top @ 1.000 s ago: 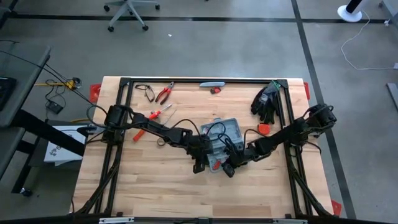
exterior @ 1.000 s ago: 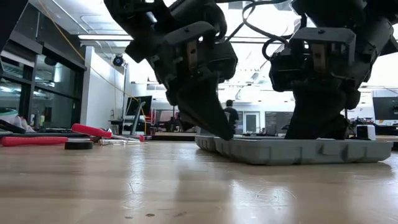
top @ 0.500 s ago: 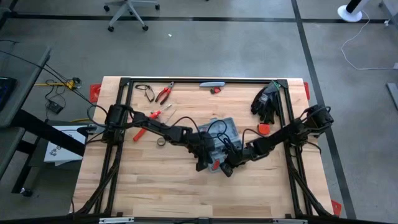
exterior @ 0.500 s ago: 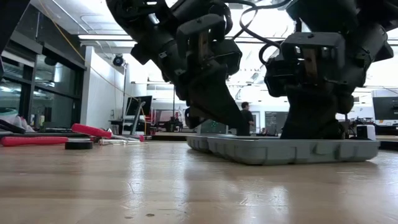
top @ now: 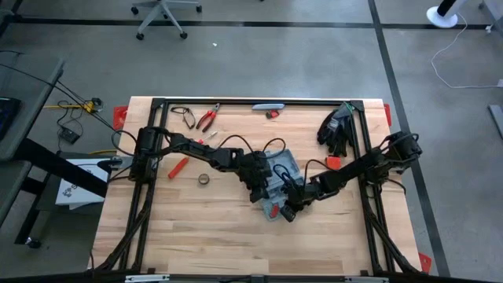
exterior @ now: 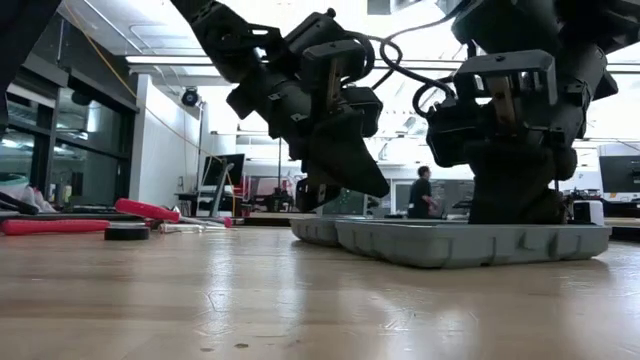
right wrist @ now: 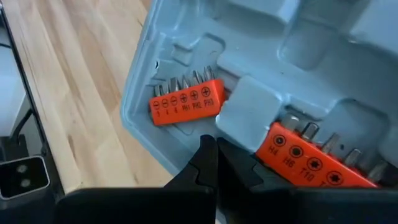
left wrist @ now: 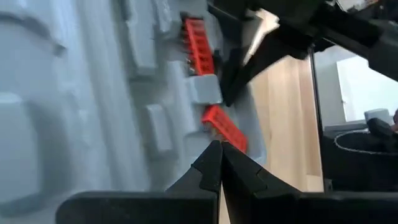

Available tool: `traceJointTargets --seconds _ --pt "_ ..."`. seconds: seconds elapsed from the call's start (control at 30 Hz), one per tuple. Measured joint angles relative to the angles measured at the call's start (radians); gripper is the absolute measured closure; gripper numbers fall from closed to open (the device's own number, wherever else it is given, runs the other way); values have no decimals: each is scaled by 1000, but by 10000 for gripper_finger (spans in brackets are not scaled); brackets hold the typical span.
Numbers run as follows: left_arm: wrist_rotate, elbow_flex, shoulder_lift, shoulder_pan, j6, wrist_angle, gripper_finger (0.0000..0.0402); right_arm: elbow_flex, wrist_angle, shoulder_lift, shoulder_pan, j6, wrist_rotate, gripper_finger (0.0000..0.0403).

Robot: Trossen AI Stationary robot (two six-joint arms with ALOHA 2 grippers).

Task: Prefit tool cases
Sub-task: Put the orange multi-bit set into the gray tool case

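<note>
**Both grippers closed and empty over the open case**

My left gripper (left wrist: 216, 151) has its two fingers pressed tip to tip, with nothing between them. Just ahead of those tips lies the moulded grey inside of the tool case (top: 281, 169), which sits open and flat on the wooden table (top: 196, 228), near its middle. From above, my left arm reaches in over the case from one side and my right arm from the other, so the two grippers meet above it.

My right gripper (right wrist: 214, 148) is closed the same way, fingertips together, holding nothing. Directly beyond its tips is the case's edge wall, and just past that an orange bit holder (right wrist: 185, 101) lying askew, out of its slot, with a second orange bit holder (right wrist: 314, 162) beside it across a raised grey block.

At table height, the case (exterior: 470, 243) rests flat on the wood, with both grippers low above it.

Away from my left gripper, towards the table's far edge, lie red-handled pliers (top: 207, 118), and a small roll of tape (top: 203, 180) sits on the wood.
</note>
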Motion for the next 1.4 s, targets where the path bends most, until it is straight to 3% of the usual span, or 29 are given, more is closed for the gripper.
traceJointTargets --seconds 0.33,0.6,0.87,1.1,1.23,1.4 --pt "1 0 0 -14 -34 0 401 0 6 0 -3 -70 -9 403" --pt "12 0 0 -32 -94 -2 395 0 40 -7 -44 -177 -91 403" --pt "73 0 0 -55 -120 1 315 0 65 -10 -61 -371 -146 402" --pt "-17 0 0 -90 -122 1 238 0 30 -11 -52 -454 -246 402" --pt "-64 0 0 -98 -93 2 230 0 27 -12 -38 -436 -223 402" --pt "-92 0 2 -98 -68 3 229 0 26 -12 -24 -327 -103 403"
